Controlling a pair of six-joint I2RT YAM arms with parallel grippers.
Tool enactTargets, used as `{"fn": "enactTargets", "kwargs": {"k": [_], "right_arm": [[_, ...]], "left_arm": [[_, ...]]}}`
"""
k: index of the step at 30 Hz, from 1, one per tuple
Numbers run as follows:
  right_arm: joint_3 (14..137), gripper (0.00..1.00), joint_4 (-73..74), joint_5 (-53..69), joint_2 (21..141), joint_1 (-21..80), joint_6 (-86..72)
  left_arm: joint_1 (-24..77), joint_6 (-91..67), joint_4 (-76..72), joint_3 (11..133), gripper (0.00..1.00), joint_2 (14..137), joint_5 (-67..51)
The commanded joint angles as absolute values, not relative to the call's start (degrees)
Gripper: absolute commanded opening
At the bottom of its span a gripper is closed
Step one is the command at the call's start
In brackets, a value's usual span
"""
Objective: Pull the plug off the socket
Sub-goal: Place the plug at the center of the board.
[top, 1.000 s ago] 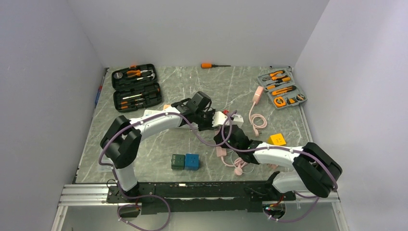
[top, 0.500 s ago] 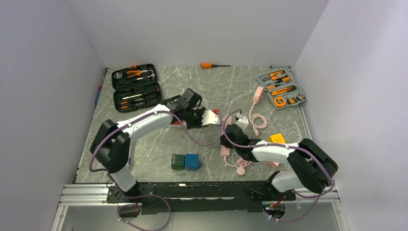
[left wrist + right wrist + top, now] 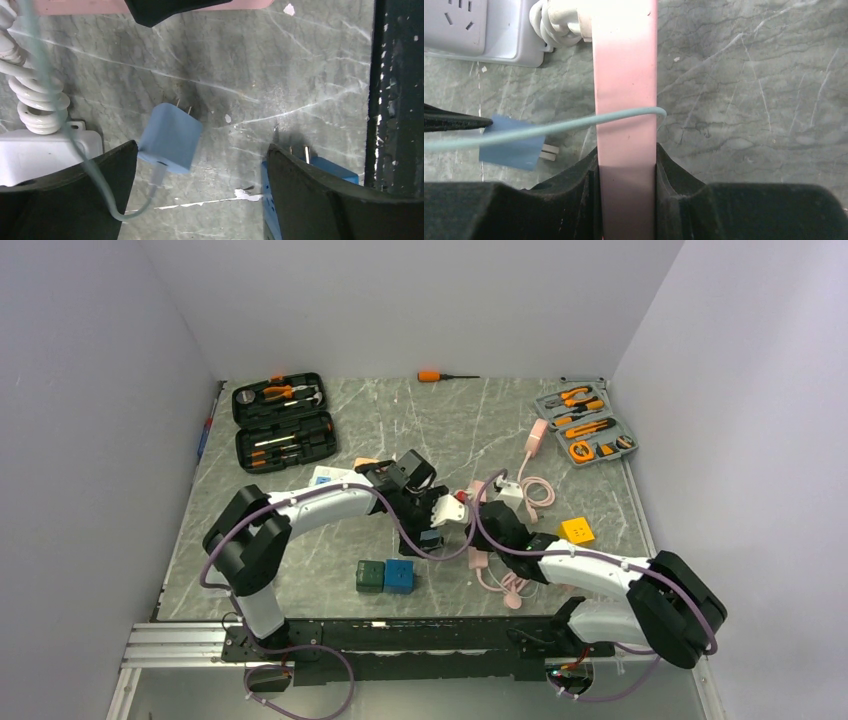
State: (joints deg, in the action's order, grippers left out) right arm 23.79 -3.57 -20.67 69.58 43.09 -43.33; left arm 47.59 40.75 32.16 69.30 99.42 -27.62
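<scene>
The light blue plug (image 3: 170, 137) lies loose on the marble table, its prongs bare and out of the socket. Its pale green cable (image 3: 574, 122) drapes over the pink power strip (image 3: 625, 75). My left gripper (image 3: 200, 195) hovers over the plug, open; the plug sits by the left finger (image 3: 65, 200), untouched. My right gripper (image 3: 626, 165) is shut on the pink strip. From above, the left gripper (image 3: 432, 518) and the right gripper (image 3: 490, 525) stand close together at mid-table, with the plug (image 3: 430, 537) below the left one.
A white power strip (image 3: 474, 30) with a coiled white cord lies beside the pink one. A blue adapter (image 3: 325, 170) sits behind my left gripper's right finger. Green and blue blocks (image 3: 385, 575), a yellow block (image 3: 577, 530), two tool cases (image 3: 283, 420) (image 3: 585, 425) and a screwdriver (image 3: 440, 375) lie around.
My left gripper has opened and let go of the plug, which now lies free on the table. The left gripper moved nearer; the right arm shifted slightly right with the pink strip.
</scene>
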Motion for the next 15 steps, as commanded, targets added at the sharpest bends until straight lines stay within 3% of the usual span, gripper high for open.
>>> {"fn": "enactTargets", "kwargs": {"k": [1, 7, 15], "right_arm": [[23.12, 0.0, -5.24, -22.62, 66.46, 42.47, -39.78], [21.19, 0.0, -8.89, -21.01, 65.67, 42.47, -38.47], [22.66, 0.0, -12.03, -19.82, 65.77, 42.43, -33.6]], "left_arm": [[47.48, 37.49, 31.89, 70.27, 0.99, 98.7, -31.54], [46.55, 38.66, 40.56, 78.18, 0.99, 95.83, -33.08], [36.76, 44.79, 55.36, 96.16, 0.99, 96.22, -39.51]]}}
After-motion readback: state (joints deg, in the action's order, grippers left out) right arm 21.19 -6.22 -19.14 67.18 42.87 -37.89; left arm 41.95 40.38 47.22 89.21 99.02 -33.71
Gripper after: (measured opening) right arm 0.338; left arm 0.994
